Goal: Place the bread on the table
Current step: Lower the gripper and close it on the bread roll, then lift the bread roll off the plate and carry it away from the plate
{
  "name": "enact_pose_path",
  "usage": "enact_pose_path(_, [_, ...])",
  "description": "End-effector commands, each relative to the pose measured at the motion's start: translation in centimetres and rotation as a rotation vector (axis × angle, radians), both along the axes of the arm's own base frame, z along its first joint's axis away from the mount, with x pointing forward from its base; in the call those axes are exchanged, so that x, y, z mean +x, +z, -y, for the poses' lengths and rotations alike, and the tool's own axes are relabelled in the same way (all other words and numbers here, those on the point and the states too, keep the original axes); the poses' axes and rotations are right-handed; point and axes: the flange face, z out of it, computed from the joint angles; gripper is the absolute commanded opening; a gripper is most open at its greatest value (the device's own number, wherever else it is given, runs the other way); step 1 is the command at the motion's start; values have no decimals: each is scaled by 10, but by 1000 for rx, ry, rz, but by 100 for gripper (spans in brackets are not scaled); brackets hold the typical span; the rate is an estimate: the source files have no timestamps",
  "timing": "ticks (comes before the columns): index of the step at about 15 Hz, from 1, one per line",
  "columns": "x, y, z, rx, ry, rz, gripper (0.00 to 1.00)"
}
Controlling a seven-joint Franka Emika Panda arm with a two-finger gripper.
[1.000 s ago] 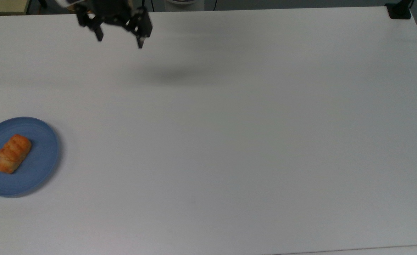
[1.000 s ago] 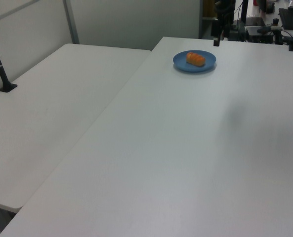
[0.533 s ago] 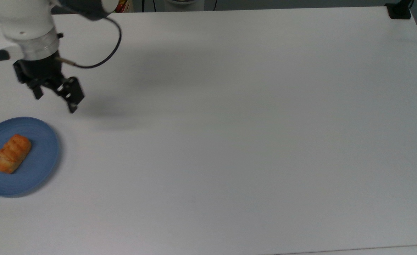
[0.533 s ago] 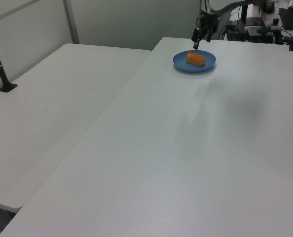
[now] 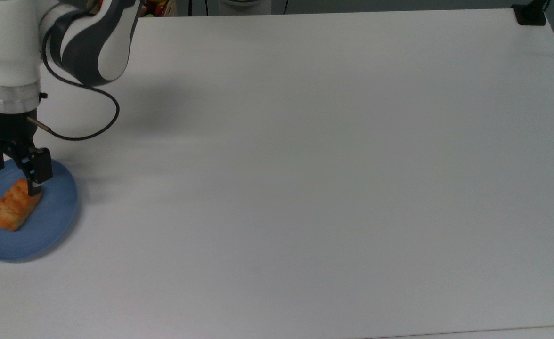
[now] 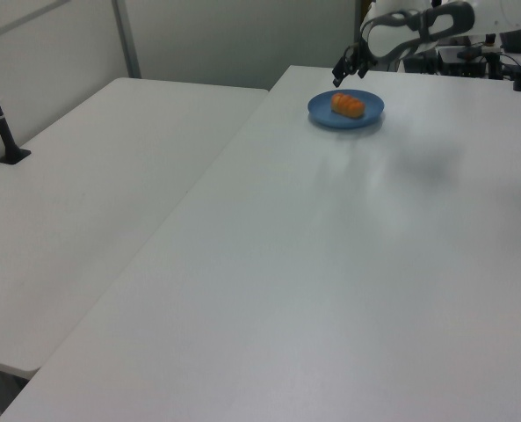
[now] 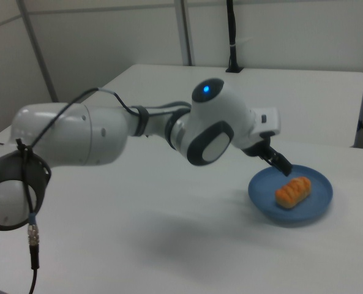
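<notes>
Motion since the earlier frames is all in the arm: one second ago you had the gripper [image 5: 15, 181] up at the far edge of the table [image 5: 305, 165] in the top view, half a second ago it was near the blue plate [image 5: 58, 212] without overlapping it, and now it hangs over the plate's upper rim in the top view. Its two fingers stand apart with nothing between them, and one fingertip [image 5: 35, 189] overlaps the upper end of the bread [image 5: 14, 205] in the top view; you cannot tell from there whether it touches. The bread has not shifted; it lies on the plate, near the top view's left edge of the table. In the left view you see the gripper [image 6: 346, 71] just beyond the plate [image 6: 370, 114], above the bread [image 6: 348, 105]. In the right view the robot arm [image 7: 108, 135] stretches across the table [image 7: 169, 233], and the gripper [image 7: 278, 161] sits above the plate [image 7: 319, 199], clear of the bread [image 7: 293, 192], though its fingers merge into one dark shape there. The plate's left side is cut off by the top view's left edge.
</notes>
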Motion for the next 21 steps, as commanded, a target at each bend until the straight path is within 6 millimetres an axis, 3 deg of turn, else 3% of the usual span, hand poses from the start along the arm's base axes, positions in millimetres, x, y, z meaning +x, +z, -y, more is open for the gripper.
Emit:
enact_pose_path(1, [10, -25, 10, -26, -46, 110, 100])
enact_pose_path(7, [9, -73, 17, -44, -51, 97, 100])
enact_pose_path(8, [9, -82, 16, -51, -45, 87, 95])
enact_pose_path(9, [9, -84, 17, -51, -45, 83, 89])
enact_pose_path(11, [9, -83, 17, -59, -35, 80, 55])
enact_pose_path(14, [8, -85, 16, -89, 15, 59, 21])
enact_pose_path(17, [6, -77, 22, -101, 25, 60, 0])
enact_pose_path(21, [-1, -47, 35, -117, 31, 80, 0])
